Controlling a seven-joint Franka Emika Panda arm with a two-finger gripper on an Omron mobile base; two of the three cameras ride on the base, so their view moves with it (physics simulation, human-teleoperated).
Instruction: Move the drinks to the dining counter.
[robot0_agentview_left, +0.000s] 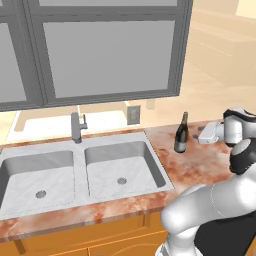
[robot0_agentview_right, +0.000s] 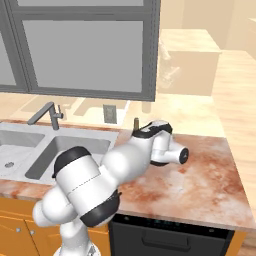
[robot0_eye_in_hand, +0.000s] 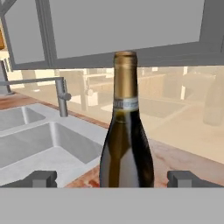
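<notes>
One wine bottle (robot0_agentview_left: 181, 134) stands upright on the marble counter (robot0_agentview_left: 200, 165), just right of the steel double sink (robot0_agentview_left: 80, 172). You see the arm bent at the elbow and reaching out level over that counter, hand pointed sideways at the bottle. Your gripper (robot0_eye_in_hand: 112, 178) is spread wide, one fingertip (robot0_eye_in_hand: 41, 178) either side of the bottle's body, nothing held. Faucet (robot0_agentview_left: 76, 127) sits behind the sink, grey wall cabinet above it.
</notes>
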